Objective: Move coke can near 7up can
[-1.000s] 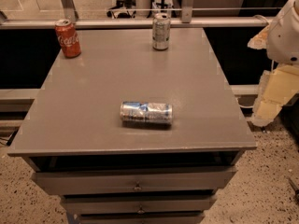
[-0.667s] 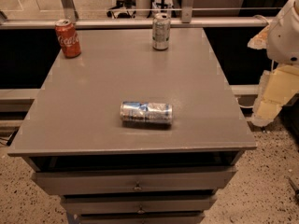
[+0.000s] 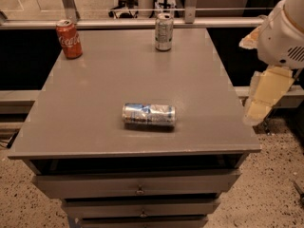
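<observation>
The coke can [image 3: 69, 38], red with white script, stands upright at the table's far left corner. The 7up can [image 3: 164, 31], silver-grey with faint green markings, stands upright at the far edge, right of centre. The two cans are far apart. My gripper [image 3: 259, 106] hangs off the table's right side, beside and slightly above the right edge, holding nothing that I can see. It is far from both cans.
A silver-and-blue can [image 3: 149, 114] lies on its side in the middle front of the grey table [image 3: 95, 94]. Drawers [image 3: 137, 184] sit below the tabletop. A metal rail [image 3: 118, 23] and posts run behind the far edge. Speckled floor surrounds the cabinet.
</observation>
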`<state>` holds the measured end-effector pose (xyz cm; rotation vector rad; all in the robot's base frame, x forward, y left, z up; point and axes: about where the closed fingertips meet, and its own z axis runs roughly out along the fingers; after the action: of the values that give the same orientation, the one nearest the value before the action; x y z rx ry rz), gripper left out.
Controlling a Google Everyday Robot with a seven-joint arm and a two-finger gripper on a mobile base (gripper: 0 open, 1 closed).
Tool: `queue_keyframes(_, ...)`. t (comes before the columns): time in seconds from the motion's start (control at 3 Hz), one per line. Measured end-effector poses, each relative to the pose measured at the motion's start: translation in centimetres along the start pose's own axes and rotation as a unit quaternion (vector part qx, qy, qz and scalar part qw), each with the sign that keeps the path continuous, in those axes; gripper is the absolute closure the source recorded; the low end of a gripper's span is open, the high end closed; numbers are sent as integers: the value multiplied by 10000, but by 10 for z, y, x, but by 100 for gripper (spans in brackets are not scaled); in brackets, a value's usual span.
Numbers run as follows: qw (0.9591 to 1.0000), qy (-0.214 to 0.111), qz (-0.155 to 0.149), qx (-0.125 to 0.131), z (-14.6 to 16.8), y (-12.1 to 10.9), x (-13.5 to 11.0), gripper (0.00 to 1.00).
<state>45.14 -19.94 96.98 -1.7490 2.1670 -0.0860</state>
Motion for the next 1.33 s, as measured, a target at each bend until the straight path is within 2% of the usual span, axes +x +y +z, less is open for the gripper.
queue_keyframes(0.33, 9978, -625, -185, -142, 56, -16, -76, 0)
queue_keyframes(0.67, 9937, -1067, -311, -150, 82, -25, -132, 0)
queue_keyframes(1.0, 9932, -1114, -312, -138, 84, -26, -136, 0)
queue_keyframes(1.33, 9899, -1379, -314, -70, 95, -33, -158, 0)
